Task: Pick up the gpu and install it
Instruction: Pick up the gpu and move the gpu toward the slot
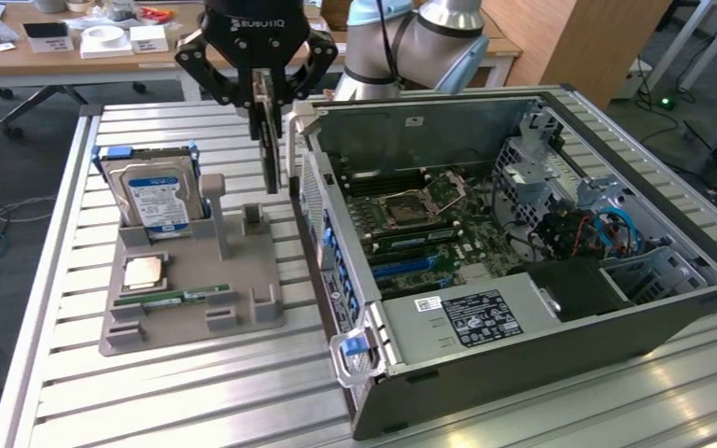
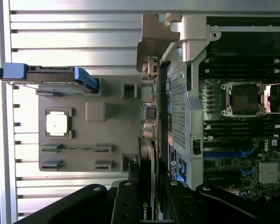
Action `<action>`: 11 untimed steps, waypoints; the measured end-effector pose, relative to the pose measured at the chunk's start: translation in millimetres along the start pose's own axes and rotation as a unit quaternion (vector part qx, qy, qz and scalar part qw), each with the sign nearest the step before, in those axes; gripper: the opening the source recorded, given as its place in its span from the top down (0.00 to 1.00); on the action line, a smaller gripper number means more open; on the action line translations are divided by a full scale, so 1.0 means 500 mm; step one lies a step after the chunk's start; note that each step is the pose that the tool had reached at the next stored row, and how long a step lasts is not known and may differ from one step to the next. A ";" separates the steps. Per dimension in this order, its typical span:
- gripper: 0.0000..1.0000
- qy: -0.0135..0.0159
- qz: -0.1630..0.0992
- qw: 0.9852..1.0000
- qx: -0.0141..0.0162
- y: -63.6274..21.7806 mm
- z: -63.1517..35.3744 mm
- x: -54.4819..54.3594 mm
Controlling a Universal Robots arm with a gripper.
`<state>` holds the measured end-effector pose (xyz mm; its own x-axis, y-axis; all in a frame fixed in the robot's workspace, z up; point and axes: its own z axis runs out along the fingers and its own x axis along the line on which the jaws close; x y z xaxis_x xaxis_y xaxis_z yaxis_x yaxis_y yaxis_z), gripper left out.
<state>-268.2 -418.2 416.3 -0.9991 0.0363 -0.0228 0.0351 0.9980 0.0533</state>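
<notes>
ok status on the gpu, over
claw shut on gpu. gpu held upright between holder and pc case, not yet in a slot. case wall close beside it.

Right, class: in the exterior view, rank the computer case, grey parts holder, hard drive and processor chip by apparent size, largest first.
1. computer case
2. grey parts holder
3. hard drive
4. processor chip

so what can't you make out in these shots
- Face of the gpu: edge-on in both views, held in the gripper.
- Slots on the motherboard: exterior view, too small to tell which is free.
- Label text on the hard drive: exterior view, too small.
- Markings on the memory stick: too small in both views.
</notes>
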 end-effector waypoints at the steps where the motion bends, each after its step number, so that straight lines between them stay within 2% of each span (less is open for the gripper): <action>1: 0.74 0.000 0.000 1.000 0.000 0.000 0.000 -0.005; 11: 0.74 0.000 0.000 1.000 -0.001 0.002 0.001 -0.060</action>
<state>-238.1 -418.2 416.3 -0.9991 0.0365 -0.0226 0.0352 0.9979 0.0551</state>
